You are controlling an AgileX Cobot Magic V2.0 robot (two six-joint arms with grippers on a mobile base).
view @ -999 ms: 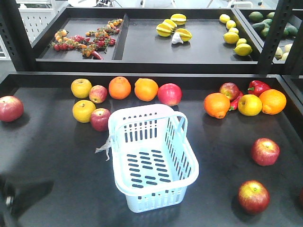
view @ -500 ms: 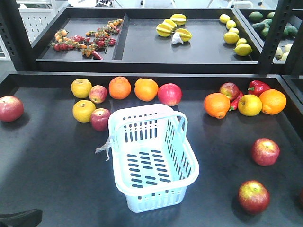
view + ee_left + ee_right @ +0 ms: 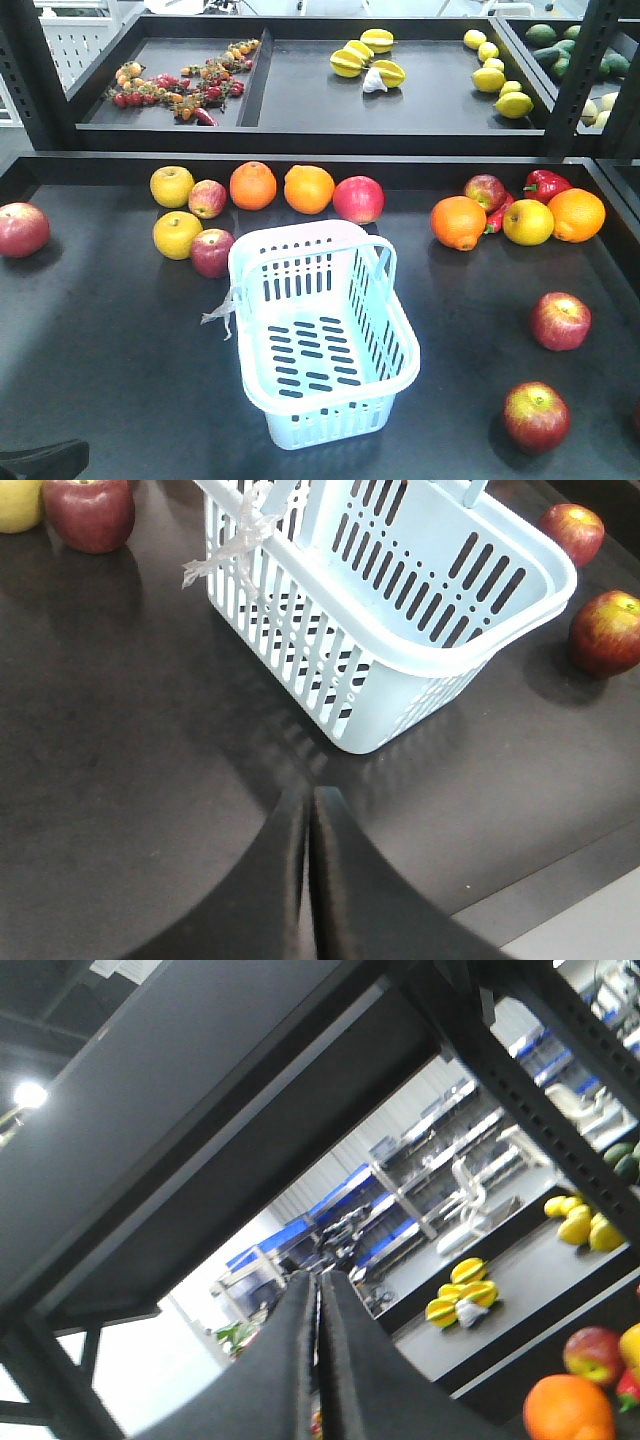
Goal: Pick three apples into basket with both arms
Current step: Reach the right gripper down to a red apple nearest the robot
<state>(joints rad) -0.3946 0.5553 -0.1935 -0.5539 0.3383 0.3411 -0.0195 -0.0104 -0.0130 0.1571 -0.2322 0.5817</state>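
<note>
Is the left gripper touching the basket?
Apart. The left wrist view shows a stretch of bare dark table between the left gripper and the basket.

No readable txt, labels or nos. anywhere

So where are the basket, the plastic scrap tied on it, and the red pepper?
basket (image 3: 325, 425), front view, on its near slotted wall.
plastic scrap (image 3: 228, 554), left wrist view, on its crumpled middle.
red pepper (image 3: 545, 184), front view, on its glossy body.
</note>
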